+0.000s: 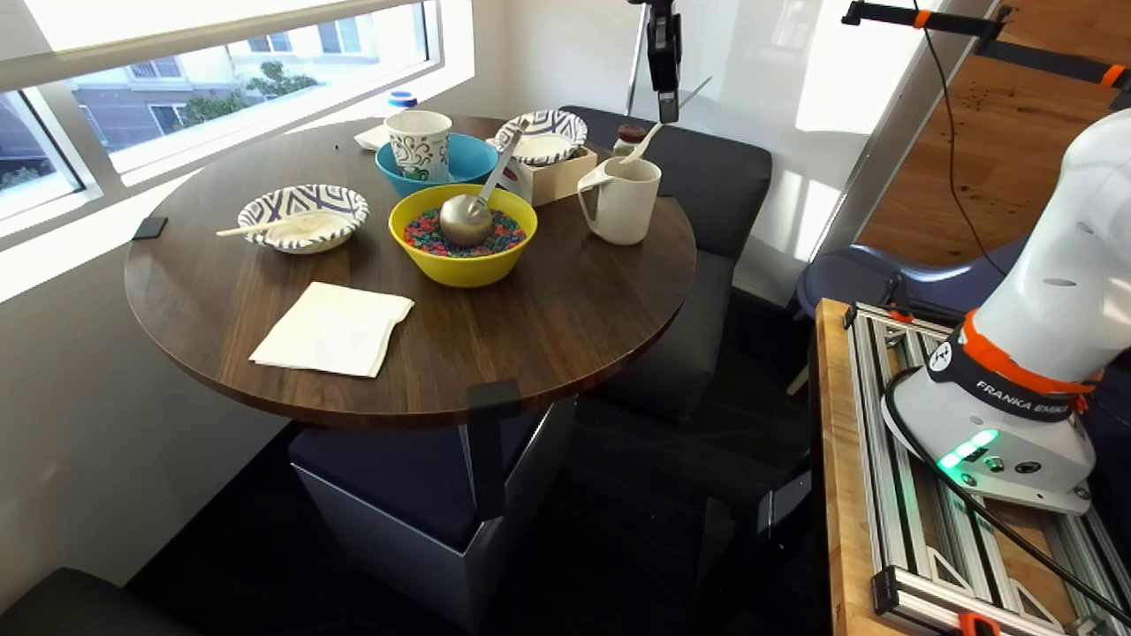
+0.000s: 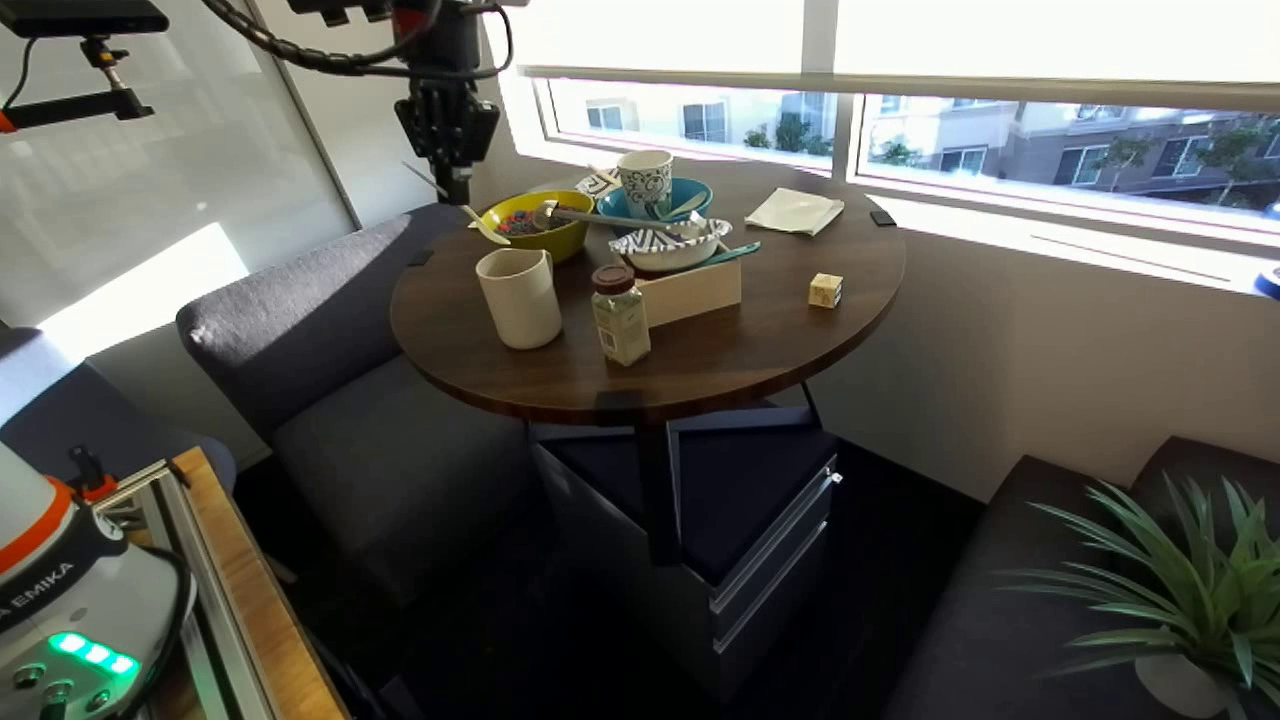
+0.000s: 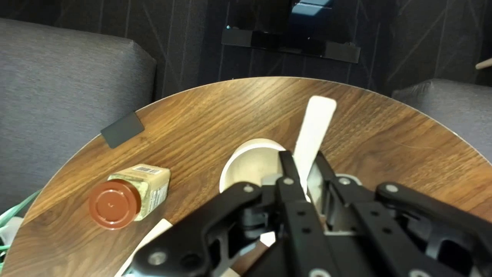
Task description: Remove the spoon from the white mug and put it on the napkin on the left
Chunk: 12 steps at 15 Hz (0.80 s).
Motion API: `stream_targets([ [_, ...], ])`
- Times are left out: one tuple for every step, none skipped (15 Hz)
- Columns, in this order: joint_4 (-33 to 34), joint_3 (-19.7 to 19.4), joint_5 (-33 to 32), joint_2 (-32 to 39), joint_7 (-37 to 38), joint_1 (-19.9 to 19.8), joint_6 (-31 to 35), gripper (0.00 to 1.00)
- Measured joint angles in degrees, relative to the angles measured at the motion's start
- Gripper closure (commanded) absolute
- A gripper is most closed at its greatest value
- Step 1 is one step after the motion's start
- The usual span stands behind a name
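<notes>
Between the 2 drawn-in fingers of the gripper (image 3: 303, 169), the spoon (image 3: 316, 123) was pinched at a slant, its lower end showing just above the rim of the white mug (image 2: 522, 305) in an exterior view. That mug stood upright beneath the gripper, a lidded jar (image 3: 148, 190) near it. Farther from the gripper sat the yellow bowl (image 1: 468, 269), a ladle (image 1: 466, 221) in it; well apart from the gripper lay the napkin (image 1: 331, 327), flat on the table (image 1: 548, 327).

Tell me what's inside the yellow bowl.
The yellow bowl holds small red, blue and green pieces, too fine to identify, and a ladle. Whatever lies under the ladle's head, or deeper down, is covered.
</notes>
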Motion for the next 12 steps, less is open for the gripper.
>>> stream_targets([
  [-0.1, 0.6, -1.2, -1.7, 1.5, 0.3, 0.0, 0.94],
  [-0.2, 1.5, -2.9, -3.3, 3.5, 0.6, 0.0, 0.94],
  [-0.4, 2.5, -4.8, -4.9, 5.3, 1.1, 0.2, 0.94],
  [-0.5, 3.6, -6.7, -6.3, 6.6, 1.7, 0.6, 0.94],
  [-0.7, 4.8, -8.3, -7.4, 7.7, 2.4, 1.7, 0.94],
  [-1.0, 6.0, -9.9, -8.3, 8.7, 3.2, 3.5, 0.94],
  [-1.5, 7.1, -11.0, -8.8, 9.8, 3.9, 6.1, 0.94],
  [-2.2, 8.1, -12.4, -9.0, 11.1, 4.5, 9.4, 0.95],
  [-2.9, 9.0, -13.2, -8.9, 12.5, 5.0, 13.1, 0.95],
  [-3.8, 9.6, -13.8, -8.7, 14.0, 5.4, 16.9, 0.95],
  [-4.7, 10.2, -14.2, -8.3, 15.4, 5.7, 20.7, 0.95],
  [-5.6, 10.7, -14.3, -7.8, 16.5, 6.0, 24.4, 0.95],
])
